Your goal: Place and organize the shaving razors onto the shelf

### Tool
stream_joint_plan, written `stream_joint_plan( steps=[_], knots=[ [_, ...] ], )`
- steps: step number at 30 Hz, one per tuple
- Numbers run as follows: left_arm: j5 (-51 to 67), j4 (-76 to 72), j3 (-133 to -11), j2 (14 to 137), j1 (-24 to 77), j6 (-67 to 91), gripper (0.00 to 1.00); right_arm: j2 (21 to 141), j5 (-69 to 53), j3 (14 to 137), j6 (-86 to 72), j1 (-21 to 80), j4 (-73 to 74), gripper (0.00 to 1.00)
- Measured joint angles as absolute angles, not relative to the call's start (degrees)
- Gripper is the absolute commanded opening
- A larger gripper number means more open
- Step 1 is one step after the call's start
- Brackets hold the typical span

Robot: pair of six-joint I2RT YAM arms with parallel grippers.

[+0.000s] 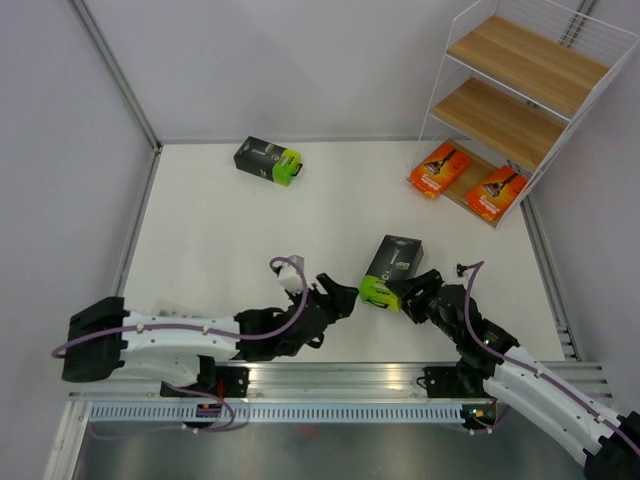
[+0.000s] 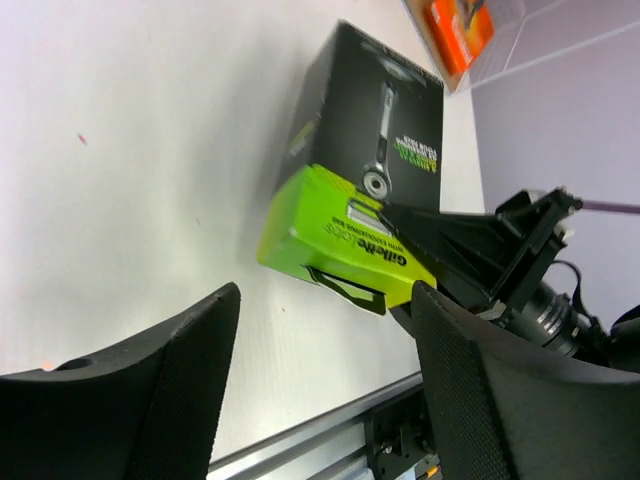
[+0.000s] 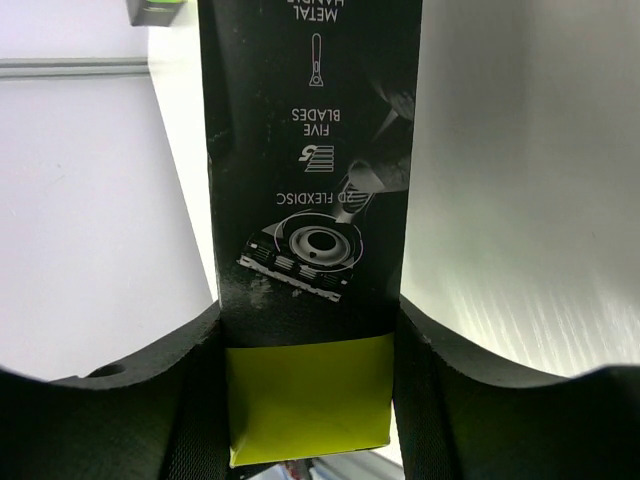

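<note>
Closest to me, my left pincer [image 1: 345,298] is spread wide. In the left wrist view its two dark fingers [image 2: 180,380] stand apart with nothing between them, well above the white table [image 1: 220,230].

Just to its right is my right pincer [image 1: 410,297], tip pointing toward the left one. It is pinching the near black box [image 1: 392,270] at its lime-green end. In the right wrist view a finger presses on each long side of the pack, and the black printed face runs straight away from the jaws. The lime-green end faces my left pincer and sits just ahead of its open fingers, close but not touching them. From the left wrist the box looks tilted, with the green end held up off the table.

Well ahead of the left pincer and somewhat to its left, the far black box [image 1: 268,160] lies flat on the table near the back wall. Its green end points right.

Far ahead of the right pincer and off to its right stands the shelf [image 1: 525,65], set in the back corner. The two orange cards [image 1: 440,168] lie side by side on its lowest board. The two wooden boards above them are bare as far as I can see.
</note>
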State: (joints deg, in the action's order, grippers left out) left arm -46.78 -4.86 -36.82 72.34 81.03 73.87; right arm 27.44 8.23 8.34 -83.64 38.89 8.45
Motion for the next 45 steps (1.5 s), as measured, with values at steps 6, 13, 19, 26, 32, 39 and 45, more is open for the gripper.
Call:
stream_joint_plan(
  steps=[6, 13, 19, 26, 32, 39, 45],
  knots=[
    [-44.8, 1.6, -30.2, 54.4, 71.2, 69.0, 0.81, 31.5, 11.3, 10.0, -76.3, 38.9, 4.2, 0.32],
    [-33.2, 7.5, -28.2, 45.6, 53.8, 60.9, 0.88, 48.4, 12.4, 22.2, -67.4, 36.6, -0.5, 0.27],
    [-21.5, 9.3, -27.7, 46.0, 45.1, 55.4, 1.00, 59.8, 10.0, 36.7, -63.7, 28.0, -6.3, 0.26],
    [-6.7, 9.5, -28.4, 52.2, 33.5, 49.9, 1.00, 71.1, 6.9, 48.4, -63.2, 20.1, -13.1, 0.24],
    [2.5, 9.3, -32.1, 56.2, 27.4, 46.0, 1.00, 76.2, 5.3, 53.3, -63.8, 14.8, -14.7, 0.25],
    [7.9, 9.1, -35.7, 58.5, 24.9, 42.4, 0.99, 77.4, 5.5, 55.0, -64.9, 9.5, -16.5, 0.25],
    [9.7, 9.3, -36.6, 59.3, 24.0, 40.5, 1.00, 80.0, 6.4, 56.9, -65.8, 6.3, -17.9, 0.27]
  ],
)
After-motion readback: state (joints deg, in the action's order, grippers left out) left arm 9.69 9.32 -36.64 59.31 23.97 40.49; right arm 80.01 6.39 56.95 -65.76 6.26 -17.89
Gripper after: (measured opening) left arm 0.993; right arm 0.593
